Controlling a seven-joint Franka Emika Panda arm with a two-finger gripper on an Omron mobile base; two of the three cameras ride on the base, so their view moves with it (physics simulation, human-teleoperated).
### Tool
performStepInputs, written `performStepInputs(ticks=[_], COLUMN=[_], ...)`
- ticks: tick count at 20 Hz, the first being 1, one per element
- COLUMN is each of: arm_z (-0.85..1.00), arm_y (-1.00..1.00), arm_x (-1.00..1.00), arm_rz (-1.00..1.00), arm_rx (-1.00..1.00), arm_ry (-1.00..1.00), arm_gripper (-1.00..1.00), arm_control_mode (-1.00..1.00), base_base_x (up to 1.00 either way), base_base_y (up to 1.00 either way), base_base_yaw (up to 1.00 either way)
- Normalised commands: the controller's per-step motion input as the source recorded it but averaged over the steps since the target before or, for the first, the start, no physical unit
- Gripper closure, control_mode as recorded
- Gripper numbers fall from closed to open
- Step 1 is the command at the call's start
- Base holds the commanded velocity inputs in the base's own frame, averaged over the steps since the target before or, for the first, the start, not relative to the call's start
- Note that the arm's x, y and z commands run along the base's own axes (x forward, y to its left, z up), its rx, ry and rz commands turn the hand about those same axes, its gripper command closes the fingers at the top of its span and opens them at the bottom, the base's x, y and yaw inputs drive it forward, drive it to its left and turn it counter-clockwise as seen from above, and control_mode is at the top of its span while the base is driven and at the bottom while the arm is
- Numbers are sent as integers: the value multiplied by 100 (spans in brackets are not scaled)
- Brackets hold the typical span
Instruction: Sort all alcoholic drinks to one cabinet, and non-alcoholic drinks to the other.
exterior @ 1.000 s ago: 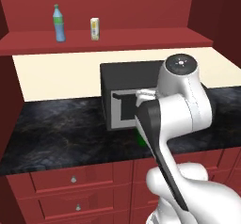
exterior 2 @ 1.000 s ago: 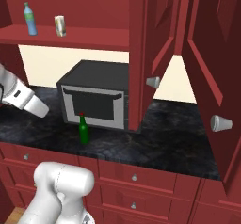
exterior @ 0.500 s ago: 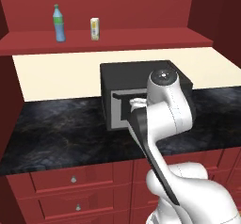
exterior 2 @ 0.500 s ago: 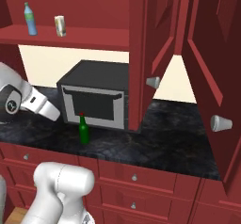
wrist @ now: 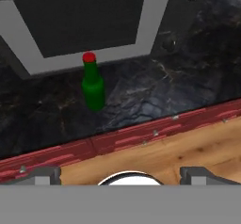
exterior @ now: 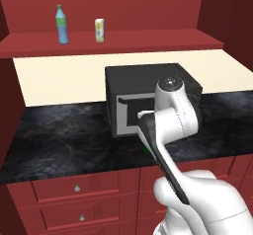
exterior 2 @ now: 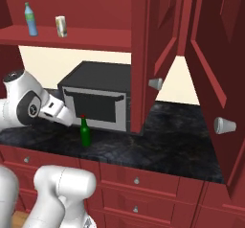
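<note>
Bottle: slim green bottle (wrist: 93, 87) with red cap, upright on the dark counter (exterior 2: 158, 141), just in front of the microwave (exterior 2: 98, 95).
Gripper: gripper (wrist: 120, 172) hovers above and apart from the bottle, jaws spread wide, holding nothing.
Handling: likely glass, so stiff, smooth, breakable; tall and narrow, probably easy to tip.
Hold point: the broad lower body, judged safer than the thin neck.
Shelved drinks: clear-blue bottle (exterior: 61, 24) and white-and-yellow carton (exterior: 100, 30) stand near each other on the shelf (exterior: 148, 44) above.
</note>
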Motion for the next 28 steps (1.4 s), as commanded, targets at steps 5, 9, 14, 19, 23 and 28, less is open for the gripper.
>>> performStepInputs(ticks=[5, 9, 14, 19, 23, 28], arm_z=[-32, -31, -25, -17, -13, -16], arm_y=[-3, 0, 0, 0, 0, 0], arm_x=[22, 32, 32, 24, 27, 17], arm_rz=[13, 13, 10, 3, 0, 0], arm_rx=[0, 0, 0, 0, 0, 0], arm_ry=[4, 0, 0, 0, 1, 0], arm_gripper=[-100, -100, -100, -100, -100, -100], arm_control_mode=[-100, -100, -100, -100, -100, -100], base_base_x=[0, 0, 0, 0, 0, 0], base_base_y=[0, 0, 0, 0, 0, 0], base_base_yaw=[0, 0, 0, 0, 0, 0])
